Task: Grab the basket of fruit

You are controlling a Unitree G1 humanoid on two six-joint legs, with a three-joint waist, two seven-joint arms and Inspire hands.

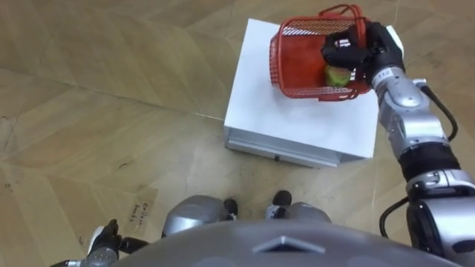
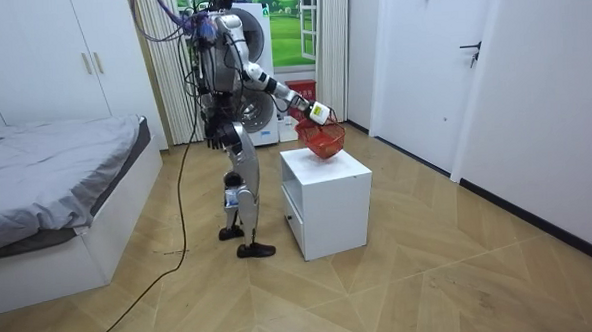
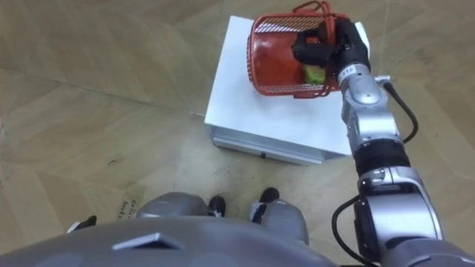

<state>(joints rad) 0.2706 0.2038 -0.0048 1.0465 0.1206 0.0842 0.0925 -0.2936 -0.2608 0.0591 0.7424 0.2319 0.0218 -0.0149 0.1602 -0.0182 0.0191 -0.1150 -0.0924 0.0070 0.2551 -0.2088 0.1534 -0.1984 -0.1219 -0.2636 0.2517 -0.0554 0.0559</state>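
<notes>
Left eye view: one red wire basket (image 1: 297,55), tilted, with one green fruit (image 1: 336,74) seen inside, is held over the one white surface (image 1: 297,126). Its rim is clamped by curled fingers of the right hand (image 1: 362,49); the left hand (image 1: 104,243) is open and empty.

The room was evenly and brightly lit, the window (image 2: 294,31) glowing behind the robot. The wooden floor (image 1: 104,96) carried a soft sheen, and the white table (image 1: 297,119) cast only a faint shadow.
</notes>
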